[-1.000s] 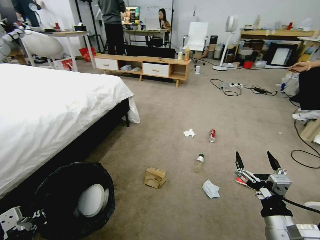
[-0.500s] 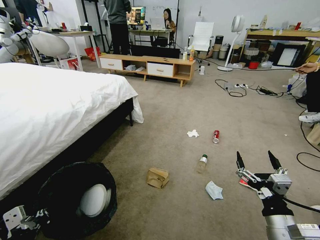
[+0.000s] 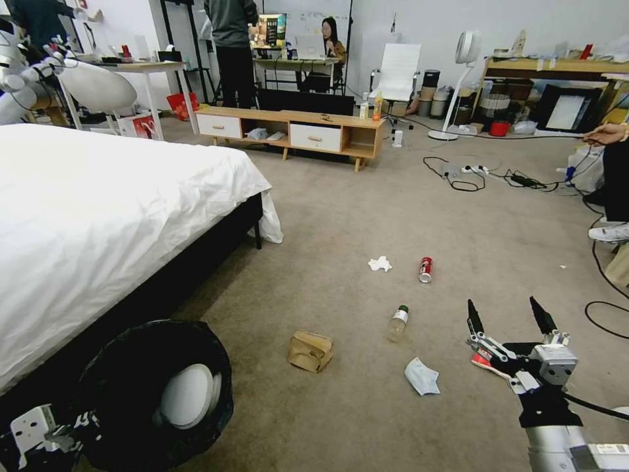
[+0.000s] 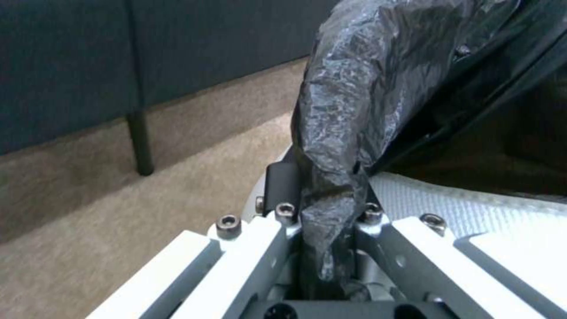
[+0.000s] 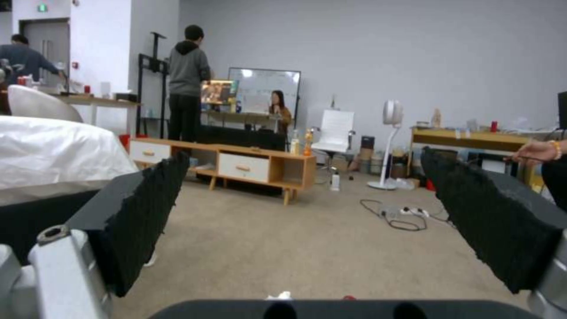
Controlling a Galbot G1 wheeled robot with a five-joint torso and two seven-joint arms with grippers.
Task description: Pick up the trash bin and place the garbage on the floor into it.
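Bin point(image 3: 157, 393), white, black-bagged: sitting low at the left of the head view, tipped so its mouth is facing the camera and slightly right, with the bag spilling over the rim. It is hanging just beside the dark bed frame point(image 3: 164, 288), with bare floor point(image 3: 367, 196) opening out to its right. Left gripper point(image 4: 322, 248): clamping the bag-covered rim (the wrist view is showing black plastic pinched between its white links). Right gripper point(image 3: 506, 314): hovering over the floor at the lower right, fingers spread wide and pointing away from the robot, holding nothing.

Garbage, all lying flat on the floor between bin and right gripper:
- brown paper point(image 3: 310, 351), nearest the bin;
- mask point(image 3: 421, 377), just left of the right gripper;
- bottle point(image 3: 397, 322), on its side, green cap pointing away from the robot;
- can point(image 3: 425, 269), on its side, long axis running away from the robot;
- tissue point(image 3: 379, 264), just left of the can;
- wrapper point(image 3: 481, 360), red and white, mostly hidden under the right gripper.

Room for moving: wide open floor is stretching ahead to the cabinet point(image 3: 295, 134); the bed is bounding the left side, and cables point(image 3: 481, 176) are trailing at the far right.
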